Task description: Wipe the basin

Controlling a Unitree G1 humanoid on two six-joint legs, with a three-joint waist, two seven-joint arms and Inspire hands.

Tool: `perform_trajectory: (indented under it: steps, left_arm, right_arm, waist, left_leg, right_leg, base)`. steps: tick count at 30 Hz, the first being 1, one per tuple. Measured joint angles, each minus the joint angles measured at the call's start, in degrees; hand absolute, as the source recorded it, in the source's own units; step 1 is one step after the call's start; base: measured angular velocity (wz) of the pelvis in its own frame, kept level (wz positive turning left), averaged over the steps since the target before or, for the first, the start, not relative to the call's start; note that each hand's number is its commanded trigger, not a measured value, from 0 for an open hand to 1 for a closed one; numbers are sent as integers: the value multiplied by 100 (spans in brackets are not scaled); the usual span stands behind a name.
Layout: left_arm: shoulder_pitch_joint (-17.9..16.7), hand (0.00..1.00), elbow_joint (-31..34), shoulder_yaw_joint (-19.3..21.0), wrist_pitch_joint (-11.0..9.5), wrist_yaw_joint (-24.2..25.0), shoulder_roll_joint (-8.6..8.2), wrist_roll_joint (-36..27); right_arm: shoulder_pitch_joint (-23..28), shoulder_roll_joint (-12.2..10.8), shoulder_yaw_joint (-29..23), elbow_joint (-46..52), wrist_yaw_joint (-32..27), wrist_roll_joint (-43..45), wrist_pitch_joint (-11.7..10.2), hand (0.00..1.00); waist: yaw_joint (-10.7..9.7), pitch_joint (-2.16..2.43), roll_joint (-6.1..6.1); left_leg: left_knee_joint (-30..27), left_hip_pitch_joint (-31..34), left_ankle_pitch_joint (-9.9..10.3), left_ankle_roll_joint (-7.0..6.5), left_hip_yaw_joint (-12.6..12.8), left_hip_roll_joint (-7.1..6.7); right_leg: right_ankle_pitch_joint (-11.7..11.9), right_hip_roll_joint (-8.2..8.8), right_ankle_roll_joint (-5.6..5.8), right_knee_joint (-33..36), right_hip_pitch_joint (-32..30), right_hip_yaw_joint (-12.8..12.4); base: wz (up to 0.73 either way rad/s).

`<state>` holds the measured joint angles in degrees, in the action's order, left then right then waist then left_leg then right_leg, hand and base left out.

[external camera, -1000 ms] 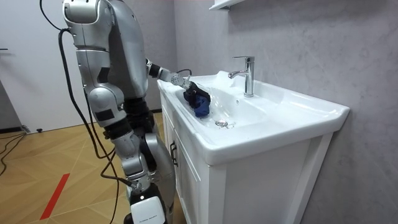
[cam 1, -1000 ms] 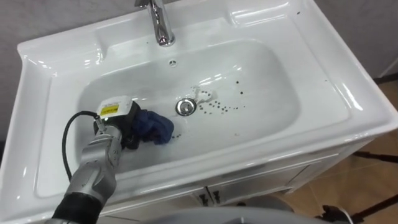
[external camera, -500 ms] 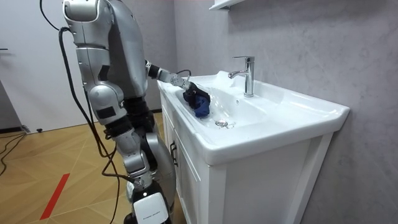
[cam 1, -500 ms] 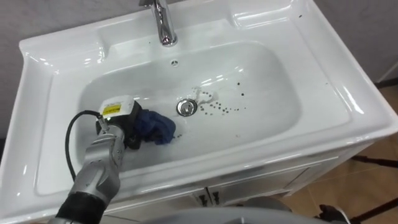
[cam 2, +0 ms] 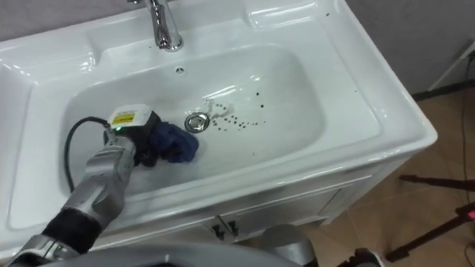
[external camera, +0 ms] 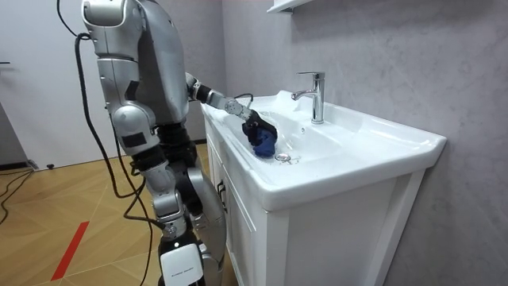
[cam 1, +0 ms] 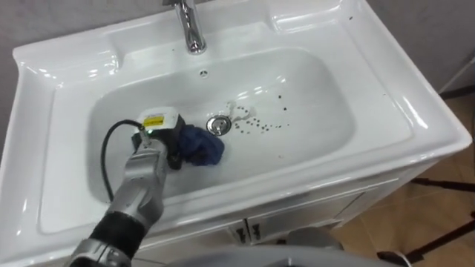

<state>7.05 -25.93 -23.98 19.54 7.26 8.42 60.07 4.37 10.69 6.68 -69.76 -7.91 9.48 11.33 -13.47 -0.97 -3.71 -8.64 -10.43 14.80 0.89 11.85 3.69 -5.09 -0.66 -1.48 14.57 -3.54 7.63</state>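
Note:
A white basin (cam 1: 415,126) lies below me, its round metal drain (cam 1: 218,124) in the middle of the bowl. My left hand (cam 1: 159,139) reaches down into the bowl from the lower left, fingers curled on a crumpled blue cloth (cam 1: 202,146). The cloth rests on the basin floor, touching the drain's left edge. Dark specks (cam 1: 263,122) are scattered just right of the drain, apart from the cloth. In the room view I stand at the vanity's front, left arm stretched over the rim, with the left hand (external camera: 255,123) on the cloth (external camera: 263,141).
A chrome faucet (cam 1: 191,26) rises at the back rim, centre. Below the basin is a white cabinet (external camera: 317,238) with doors. A few specks dot the right rim (cam 1: 386,94). Wood floor lies to the right.
My left hand has slid the blue cloth rightward across the basin floor, up to the drain. The eye view has shifted slightly.

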Motion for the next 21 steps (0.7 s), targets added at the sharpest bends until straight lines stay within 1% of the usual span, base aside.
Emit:
perform_trajectory:
  steps: [2,3,4,7,9,11,14,18,21]
  left_arm:
    - [186,100,-60,-162,-3,13,-137,5]
    - [220,100,-71,-198,-4,21,-176,2]
    - [254,100,-68,-247,-4,40,-262,0]
    - [425,100,-115,-486,28,143,-322,2]
    - [513,100,-171,-576,65,199,-334,1]
    - [639,100,-301,-634,89,224,-345,-71]
    - [769,100,-393,-653,145,303,-334,-203]
    - [947,100,-548,-672,146,367,-352,-208]
    - [997,100,-561,-700,172,378,-351,-206]
  right_arm:
    - [-54,2,-1,-5,-5,1,-3,0]
    - [-48,1,3,3,-5,-1,-2,0]
    - [-34,-4,10,37,-4,-5,-2,0]
    - [-30,-31,9,55,0,-16,1,0]
    - [-38,-47,7,55,0,-21,0,0]
    - [-44,-57,3,64,0,-43,-4,0]
    - [-53,-88,1,81,9,-44,-9,0]
    - [-50,-113,1,-10,62,-45,-4,0]
    - [-70,-116,2,-136,63,-42,-1,0]
  waist:
    - [-95,0,-1]
    - [-112,0,-1]
    - [-165,0,-1]
    - [-222,-2,4]
    - [-246,-3,9]
    - [-303,-3,10]
    - [-393,-4,10]
    - [-534,-13,19]
    - [-596,-21,23]
  left_leg:
    - [-1,86,5,-13,5,-17]
    - [-2,90,3,-14,6,-22]
    - [-8,89,-4,-25,29,-31]
    - [-24,88,-9,-29,121,-51]
    - [-49,86,-9,-28,204,-51]
    - [-54,82,-9,-28,228,-52]
    - [-55,80,-9,-28,298,-49]
    - [-60,99,-9,-28,334,-56]
    - [-63,123,-9,-28,341,-61]
  right_leg:
    - [0,19,15,12,-85,-6]
    - [-5,27,23,19,-94,0]
    - [-19,37,42,19,-104,5]
    - [-41,47,75,17,-124,-62]
    - [-52,50,93,15,-129,-118]
    - [-66,60,112,10,-123,-138]
    - [-73,65,125,3,-134,-168]
    - [-111,144,153,5,-148,-121]
    - [-106,153,163,-8,-158,-116]
  base:
    - [0]
    - [0]
    - [0]
    - [-10]
    - [-12]
    - [-2]
    - [-3]
    - [8]
    - [1]
